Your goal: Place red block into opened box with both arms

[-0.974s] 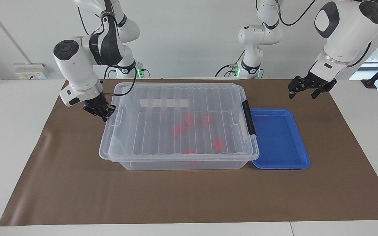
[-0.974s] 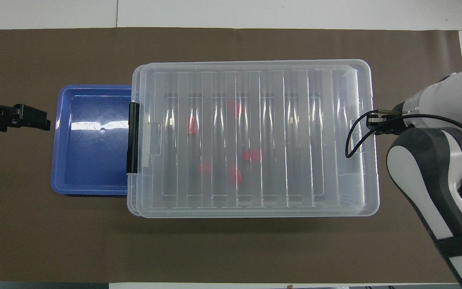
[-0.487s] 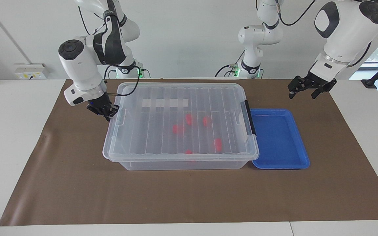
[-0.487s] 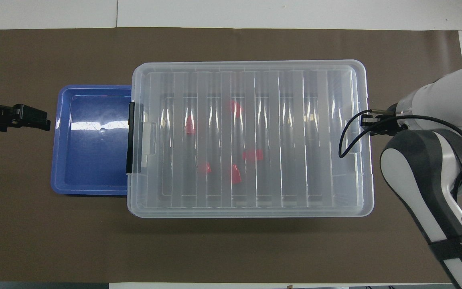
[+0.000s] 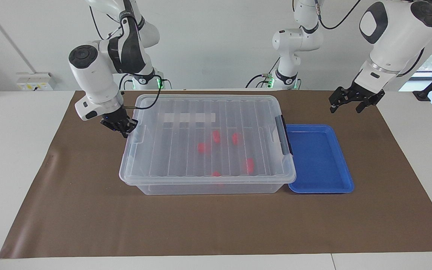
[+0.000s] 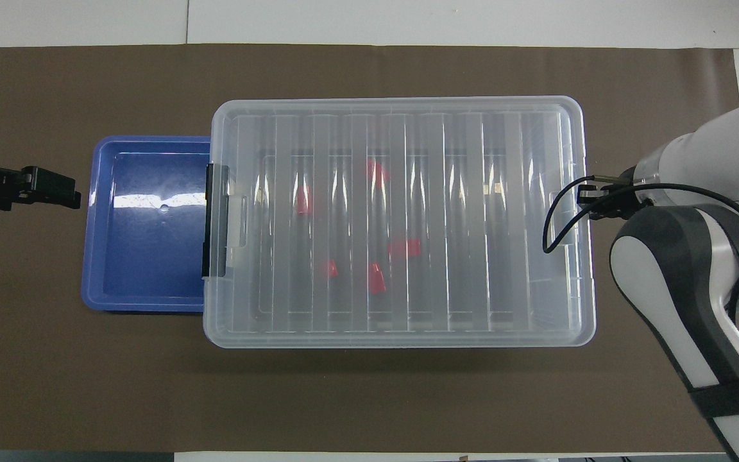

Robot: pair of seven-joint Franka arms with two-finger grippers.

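The clear box [image 5: 208, 187] [image 6: 401, 339] stands mid-table with its ribbed lid [image 5: 186, 112] [image 6: 536, 128] lying flat on it. Through the lid several red blocks [image 5: 202, 147] [image 6: 376, 280] show on the box's floor. My right gripper [image 5: 125, 130] is at the box's end toward the right arm's end of the table, shut on the lid's end edge. In the overhead view its fingers are visible beside the wrist. My left gripper [image 5: 346, 106] [image 6: 65, 192] hangs open and empty over the mat beside the blue tray, waiting.
A shallow blue tray [image 5: 319, 188] [image 6: 93, 224] with nothing in it sits against the box's black-latch end [image 5: 284, 135]. A brown mat [image 5: 88, 217] covers the table. Two slim white arms [image 5: 287, 45] with green-lit bases stand at the robots' edge.
The lid, already flat on the box, has slid a little toward the blue tray, and the right gripper moved with it. The left arm has not moved.
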